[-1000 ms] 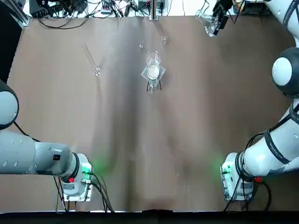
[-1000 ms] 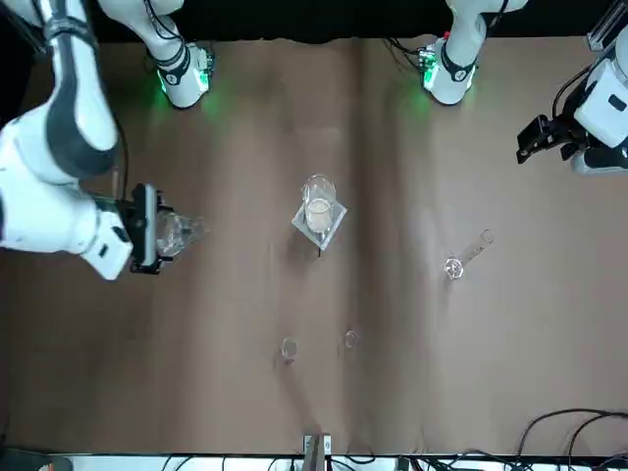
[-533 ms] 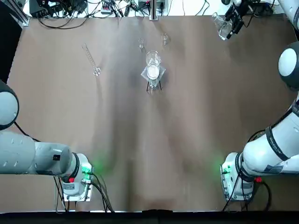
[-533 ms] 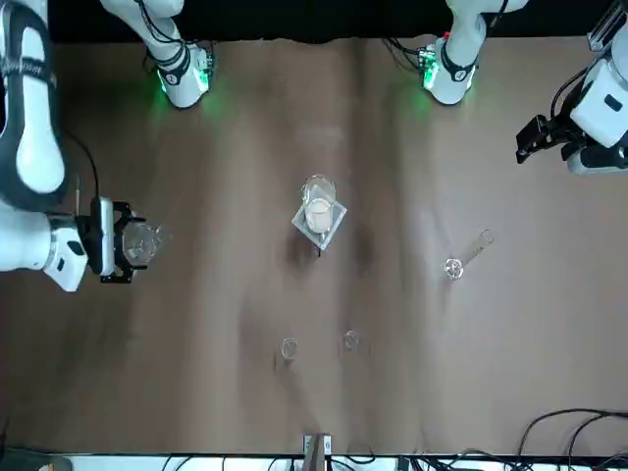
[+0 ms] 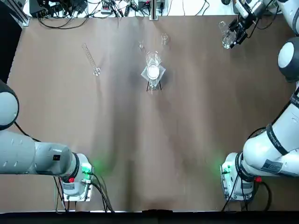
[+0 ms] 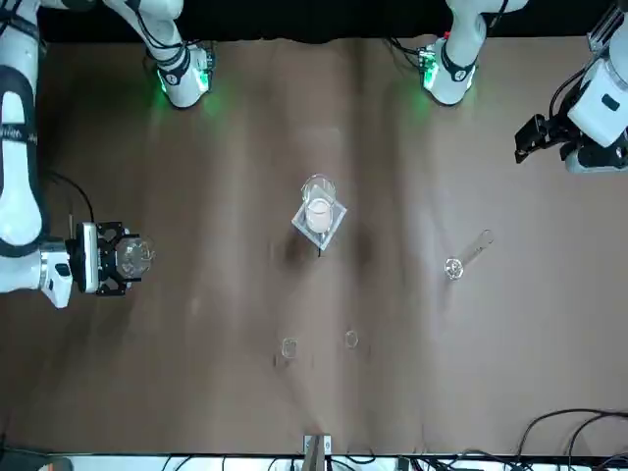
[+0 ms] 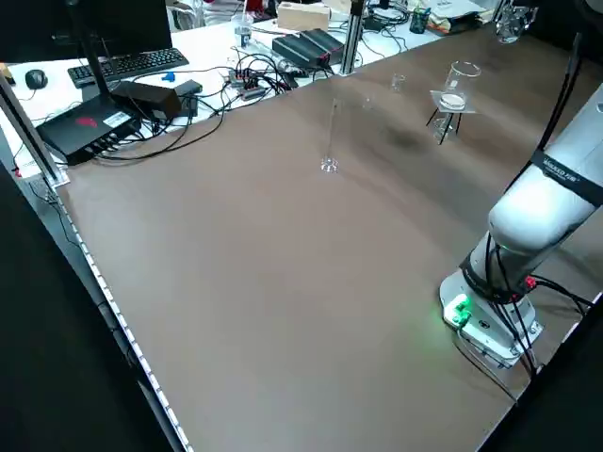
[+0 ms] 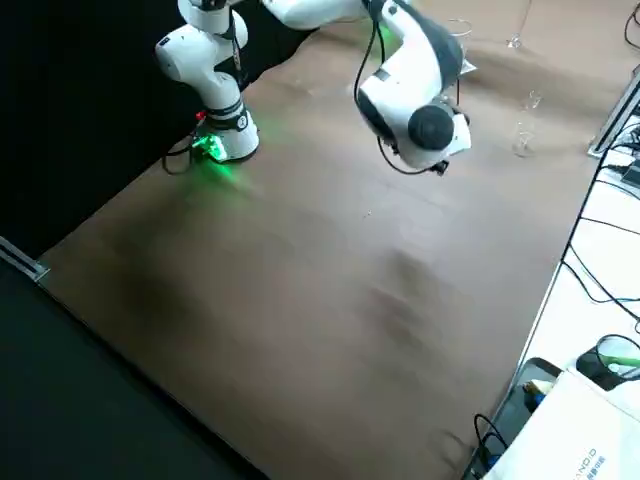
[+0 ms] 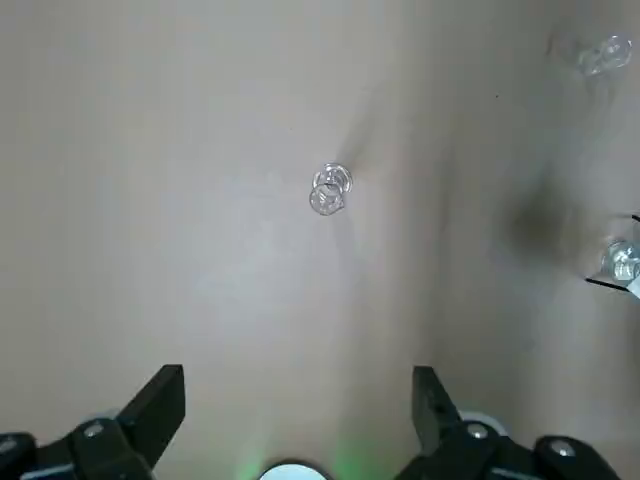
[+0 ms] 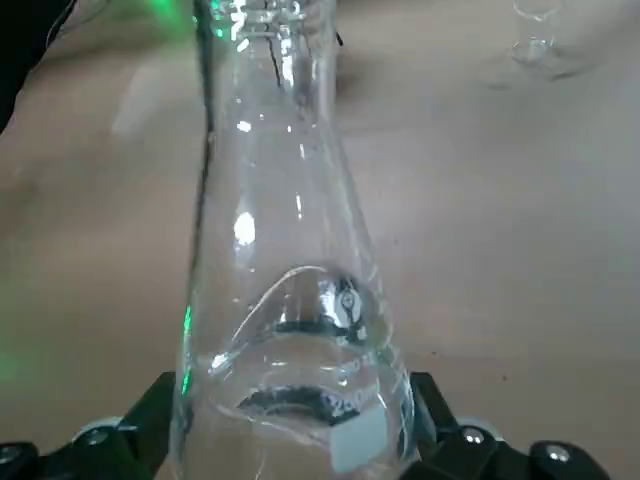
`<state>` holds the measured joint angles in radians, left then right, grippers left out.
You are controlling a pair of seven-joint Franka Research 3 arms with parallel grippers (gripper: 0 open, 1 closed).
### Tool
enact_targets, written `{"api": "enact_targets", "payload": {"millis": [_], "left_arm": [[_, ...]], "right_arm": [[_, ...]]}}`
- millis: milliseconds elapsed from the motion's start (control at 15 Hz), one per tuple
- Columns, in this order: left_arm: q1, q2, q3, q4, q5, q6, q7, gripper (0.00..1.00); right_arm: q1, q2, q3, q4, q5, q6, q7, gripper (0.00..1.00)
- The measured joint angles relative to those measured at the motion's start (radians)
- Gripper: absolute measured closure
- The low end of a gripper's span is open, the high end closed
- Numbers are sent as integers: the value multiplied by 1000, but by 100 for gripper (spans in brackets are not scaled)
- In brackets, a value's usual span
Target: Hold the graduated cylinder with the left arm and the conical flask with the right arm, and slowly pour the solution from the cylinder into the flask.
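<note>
The right hand (image 10: 295,400) is closed on the wide lower body of the conical flask (image 10: 290,260), held above the tabletop (image 5: 182,140). It should keep the flask steady and level, squeezing no harder than the glass needs. The beaker (image 5: 153,70) on its stand (image 6: 319,222) lies well off to this hand's left, so any inward carry should swing around it.

The left hand (image 9: 300,375) hangs free over the tabletop, its fingers spread wide and holding nothing. The graduated cylinder (image 5: 91,59) stands lower than this hand, farther from the robot and somewhat to its right. The hand would do best to come in level, straddle the thin tube above its foot and close gently, as a sideways knock could topple it.

The cylinder's long axis is vertical, foot down on the tabletop and open rim up. The flask's neck points away from the right hand's fingers, its long axis running from the gripped base to the mouth; it seems roughly upright, though its exact tilt is unclear.
</note>
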<state>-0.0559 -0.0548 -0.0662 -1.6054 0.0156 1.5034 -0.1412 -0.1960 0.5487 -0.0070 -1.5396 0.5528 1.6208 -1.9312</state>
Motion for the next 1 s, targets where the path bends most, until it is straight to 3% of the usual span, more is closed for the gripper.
{"api": "enact_targets", "payload": {"millis": [1000], "left_arm": [[0,0,-2,1,0,0,0,0]], "right_arm": [[-151,255,0,0,165,31,-263,4]]}}
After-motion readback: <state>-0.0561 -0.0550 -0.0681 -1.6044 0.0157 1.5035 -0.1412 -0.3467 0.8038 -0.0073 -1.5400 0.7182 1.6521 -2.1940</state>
